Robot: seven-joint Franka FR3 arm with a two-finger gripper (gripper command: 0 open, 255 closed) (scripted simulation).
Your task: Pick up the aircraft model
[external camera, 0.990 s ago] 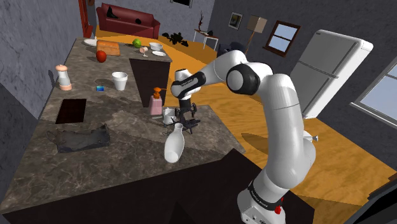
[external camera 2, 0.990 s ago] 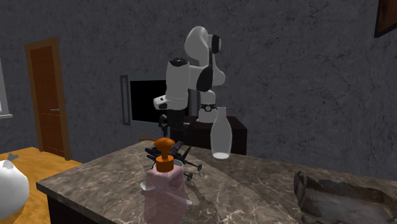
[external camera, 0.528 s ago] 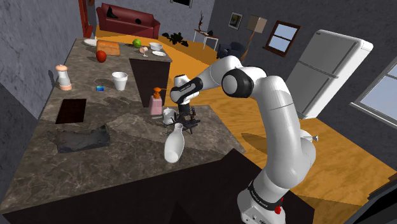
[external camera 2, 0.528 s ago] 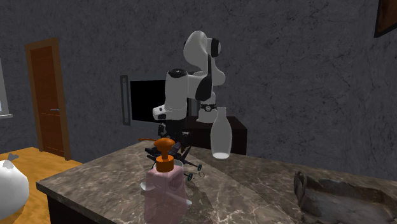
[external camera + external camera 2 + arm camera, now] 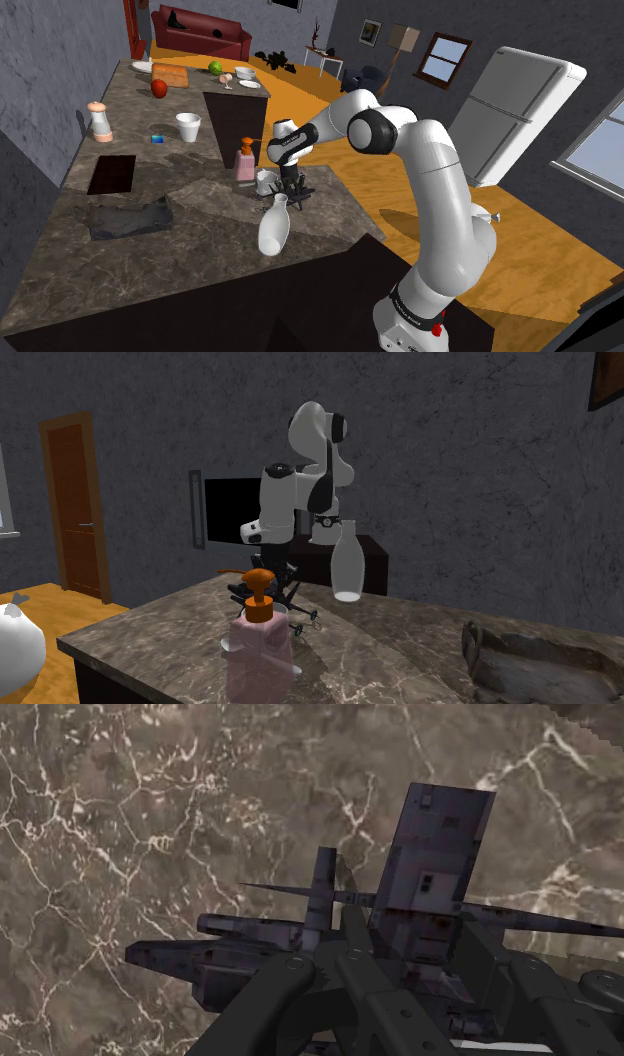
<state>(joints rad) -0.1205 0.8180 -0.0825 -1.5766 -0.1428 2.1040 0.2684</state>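
The aircraft model (image 5: pixel 299 191) is a small dark craft with thin wings, lying on the marble counter (image 5: pixel 200 260) near its edge. My gripper (image 5: pixel 292 181) has come straight down on it and is shut on its body. In the wrist view the black fingers (image 5: pixel 300 979) clasp the aircraft model (image 5: pixel 430 854), whose tall tail fin rises past them, and the gripper (image 5: pixel 345 959) sits low over the marble. In the second exterior view the aircraft model (image 5: pixel 283 592) lies just behind the soap dispenser, under the gripper (image 5: pixel 277 572).
A white vase (image 5: pixel 272 228) stands close to the model, with a pink soap dispenser (image 5: pixel 245 162) and a small white cup (image 5: pixel 264 181) on the other side. Farther off are a white cup (image 5: pixel 188 127), a dark sink opening (image 5: pixel 111 174) and a dark tray (image 5: pixel 130 217).
The arm has lowered the gripper onto the aircraft model. The fingers, open a second ago, have shut on its body. The model has not moved.
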